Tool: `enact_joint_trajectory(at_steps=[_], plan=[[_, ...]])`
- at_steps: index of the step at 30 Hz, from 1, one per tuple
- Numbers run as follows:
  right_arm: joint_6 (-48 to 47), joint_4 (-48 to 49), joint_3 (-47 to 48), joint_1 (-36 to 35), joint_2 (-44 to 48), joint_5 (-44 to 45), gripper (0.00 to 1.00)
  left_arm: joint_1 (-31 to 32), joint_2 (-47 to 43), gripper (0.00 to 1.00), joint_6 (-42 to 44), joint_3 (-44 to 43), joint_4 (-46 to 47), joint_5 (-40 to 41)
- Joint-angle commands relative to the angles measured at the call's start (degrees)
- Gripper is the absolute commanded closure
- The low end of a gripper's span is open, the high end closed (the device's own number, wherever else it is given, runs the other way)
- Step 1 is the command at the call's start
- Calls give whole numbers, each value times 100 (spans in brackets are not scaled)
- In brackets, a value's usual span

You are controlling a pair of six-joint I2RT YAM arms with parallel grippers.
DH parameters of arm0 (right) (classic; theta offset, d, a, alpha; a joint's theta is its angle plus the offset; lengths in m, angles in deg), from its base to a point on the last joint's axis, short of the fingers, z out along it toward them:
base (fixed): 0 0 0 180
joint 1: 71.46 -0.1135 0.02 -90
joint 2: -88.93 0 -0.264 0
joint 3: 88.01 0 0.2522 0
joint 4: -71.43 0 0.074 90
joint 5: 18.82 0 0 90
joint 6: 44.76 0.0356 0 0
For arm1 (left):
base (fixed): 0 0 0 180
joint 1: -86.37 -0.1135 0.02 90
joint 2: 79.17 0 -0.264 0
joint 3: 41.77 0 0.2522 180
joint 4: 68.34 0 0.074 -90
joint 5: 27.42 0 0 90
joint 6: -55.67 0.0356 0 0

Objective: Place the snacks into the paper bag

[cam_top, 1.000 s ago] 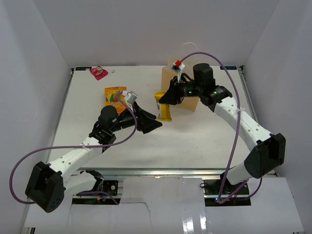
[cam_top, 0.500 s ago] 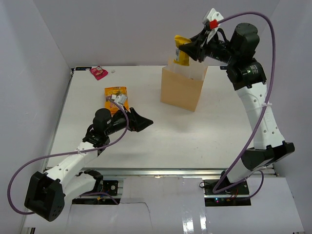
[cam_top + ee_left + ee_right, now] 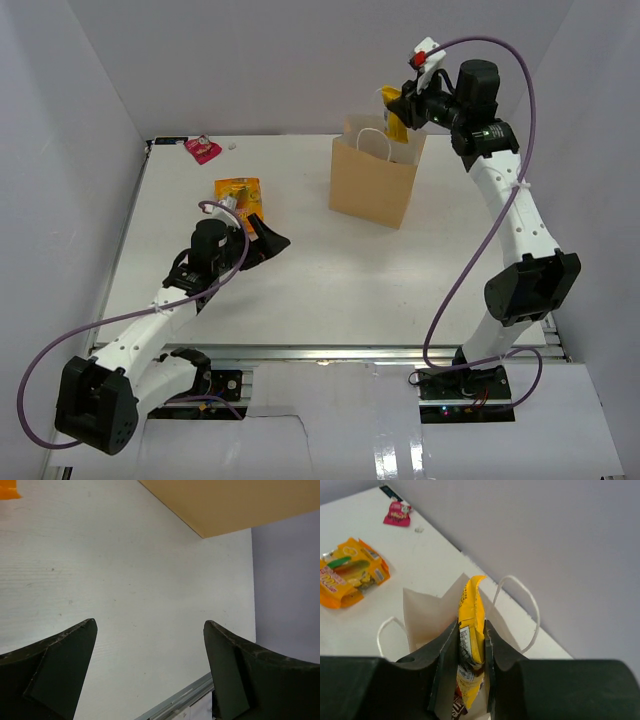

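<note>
Pinching the yellow snack packet (image 3: 472,600) flat between its fingers, my right gripper (image 3: 470,630) holds it upright just over the mouth of the paper bag (image 3: 420,612), at the far side of the table (image 3: 320,290). I'd lower it well inside before letting go, so it can't catch the rim. My left gripper (image 3: 150,624) hangs wide open and empty, near the orange pouch (image 3: 237,195).

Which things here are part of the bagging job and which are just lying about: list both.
Job:
- paper bag
- yellow packet, clamped in the right gripper over the bag's mouth
- orange pouch, flat on the table
- magenta packet, far left corner

Lying about:
- small white scrap beside the magenta packet
</note>
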Motion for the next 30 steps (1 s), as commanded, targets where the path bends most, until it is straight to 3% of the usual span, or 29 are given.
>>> enact_joint_trajectory(at_steps=[1, 2, 6, 12, 16, 21, 27, 30], plan=[[-260, 232, -221, -8, 64, 50, 73, -73, 77, 2, -235, -307, -444, 345], [-260, 215, -266, -8, 64, 42, 70, -91, 104, 2, -261, -307, -453, 337], [-164, 100, -424, 10, 212, -46, 42, -222, 235, 2, -419, -394, -602, 442], [258, -66, -661, 466, 757, -809, 27, -504, 376, 2, -229, -790, -1208, 758], [136, -347, -1038, 941, 1161, -1644, 25, -697, 420, 2, 404, -1123, -1420, 978], [-549, -866, -2301, 1179, 1951, -2357, 23, -890, 648, 2, 2109, -1624, -1473, 1285], [-1262, -1253, -4103, 1179, 2936, -2525, 23, -1224, 1333, 2, 3638, -2371, -1262, 1900], [-1280, -1297, -4501, 1179, 3192, -2595, 23, -1523, 2053, 2, 3799, -2854, -1297, 1866]])
